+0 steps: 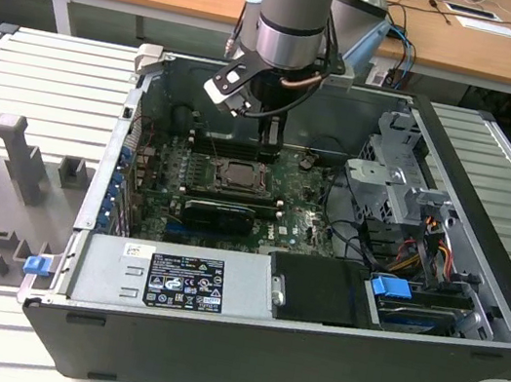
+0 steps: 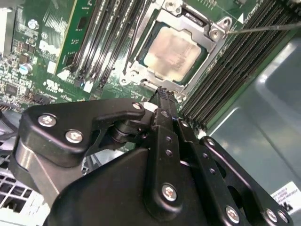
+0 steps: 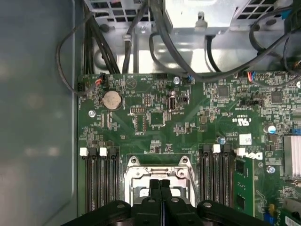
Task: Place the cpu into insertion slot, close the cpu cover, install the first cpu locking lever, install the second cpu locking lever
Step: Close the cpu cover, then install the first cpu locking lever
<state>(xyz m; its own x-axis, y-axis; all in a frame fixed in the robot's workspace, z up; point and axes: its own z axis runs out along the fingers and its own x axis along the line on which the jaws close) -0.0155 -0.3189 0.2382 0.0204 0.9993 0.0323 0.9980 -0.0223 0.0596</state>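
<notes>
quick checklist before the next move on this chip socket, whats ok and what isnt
1. Chip seated flat: ok.
2. Cover down around the chip: ok.
3. Claw shut and holding nothing, its tip at the cover's edge: ok.
4. Thin lever latched: not ok, it stands up.
5. Memory slots beside the chip clear of the claw: ok.
</notes>
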